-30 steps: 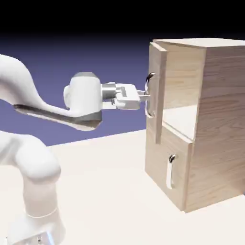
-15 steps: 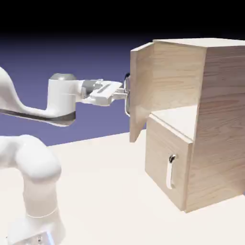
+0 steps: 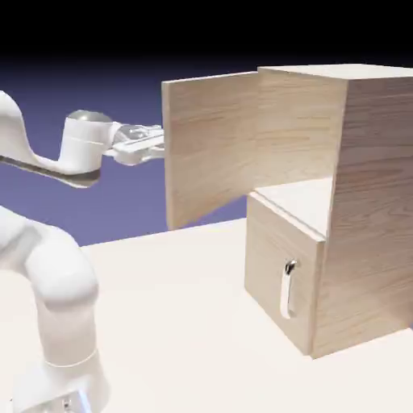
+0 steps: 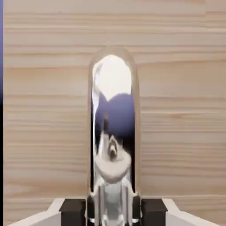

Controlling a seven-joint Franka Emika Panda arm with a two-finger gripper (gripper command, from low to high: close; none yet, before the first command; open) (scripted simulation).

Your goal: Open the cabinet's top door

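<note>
The light-wood cabinet (image 3: 375, 202) stands at the exterior view's right. Its top door (image 3: 214, 149) is swung wide open, with its inner face turned to the camera and the upper compartment (image 3: 300, 193) laid bare. My gripper (image 3: 155, 145) reaches the door's free edge from the left; the door panel hides its tips and the handle there. In the hand view the long silver handle (image 4: 112, 132) runs upright against the door's wood grain. My gripper (image 4: 112, 212) is shut on it, with a dark finger pad (image 4: 73, 211) on either side.
The shorter bottom door (image 3: 282, 282) is closed, and its small silver handle (image 3: 288, 289) stands upright on its front. The arm (image 3: 48, 282) rises at the lower left, with pale tabletop (image 3: 185, 323) between it and the cabinet.
The top door has swung from partly open to wide open. My gripper moved left and slightly up with the handle, staying shut on it.
</note>
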